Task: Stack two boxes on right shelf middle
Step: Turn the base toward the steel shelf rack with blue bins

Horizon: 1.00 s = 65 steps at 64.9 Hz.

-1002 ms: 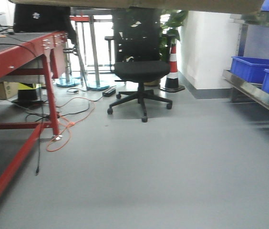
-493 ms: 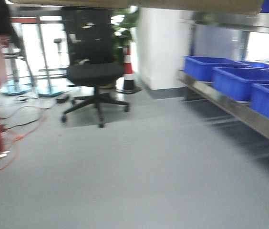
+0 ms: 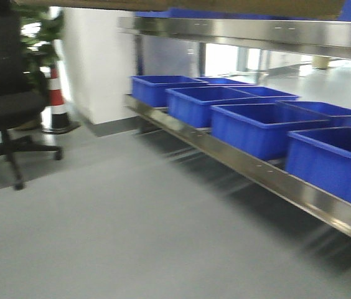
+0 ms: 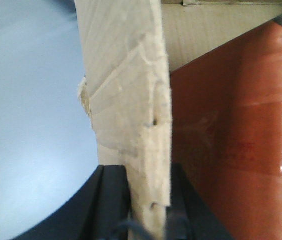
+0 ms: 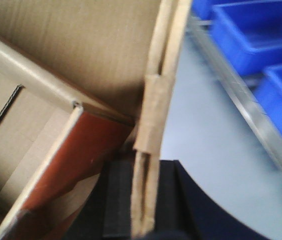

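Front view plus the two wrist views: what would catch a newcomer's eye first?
The row of bright blue bins on the low steel rack level, along the right of the front view. Then, in each wrist view, a wall of the cardboard box pinched between dark gripper fingers: the left gripper on a jagged edge, the right gripper on a taped one.

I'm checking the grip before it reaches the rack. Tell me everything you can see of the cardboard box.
The brown corrugated cardboard box is open. The left tool pinches a dented, creased wall; the right tool pinches another wall below a strip of yellowed tape. A reddish-brown panel slants inside. The box's underside apparently spans the front view's top edge.
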Available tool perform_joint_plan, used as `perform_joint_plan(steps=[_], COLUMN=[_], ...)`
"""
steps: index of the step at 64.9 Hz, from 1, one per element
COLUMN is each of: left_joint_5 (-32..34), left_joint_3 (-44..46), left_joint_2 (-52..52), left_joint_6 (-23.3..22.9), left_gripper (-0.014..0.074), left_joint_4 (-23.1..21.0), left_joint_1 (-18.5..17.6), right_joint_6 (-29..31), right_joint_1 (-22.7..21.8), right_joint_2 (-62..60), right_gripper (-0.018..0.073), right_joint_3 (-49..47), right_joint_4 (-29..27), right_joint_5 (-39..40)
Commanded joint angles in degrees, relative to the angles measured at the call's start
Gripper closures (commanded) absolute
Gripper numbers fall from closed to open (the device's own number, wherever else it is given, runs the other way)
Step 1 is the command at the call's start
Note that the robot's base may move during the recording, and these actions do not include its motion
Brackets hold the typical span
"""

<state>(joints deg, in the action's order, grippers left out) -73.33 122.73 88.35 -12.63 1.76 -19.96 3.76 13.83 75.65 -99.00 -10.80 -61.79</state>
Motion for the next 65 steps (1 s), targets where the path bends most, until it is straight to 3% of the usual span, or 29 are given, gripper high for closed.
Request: perform_joint_plan(steps=[1, 65], left_joint_5=[4.64, 4.64], left_joint_3=[0.80, 0.80], left_joint_2=[-1.09, -1.09], left_joint_6=[-0.09, -0.09], left_gripper=[0.0708, 0.0708], left_joint_4=[-1.03, -1.03], left_joint_1=[0.23, 0.23], right_joint_6=[0.68, 0.68], right_joint_1=[-0.43, -0.43], right_joint_2=[-0.25, -0.25], right_gripper=[0.0711, 0.0711], right_joint_3=[-0.37, -0.37], right_joint_4=[0.89, 0.89], right_joint_5=[0.81, 0.81])
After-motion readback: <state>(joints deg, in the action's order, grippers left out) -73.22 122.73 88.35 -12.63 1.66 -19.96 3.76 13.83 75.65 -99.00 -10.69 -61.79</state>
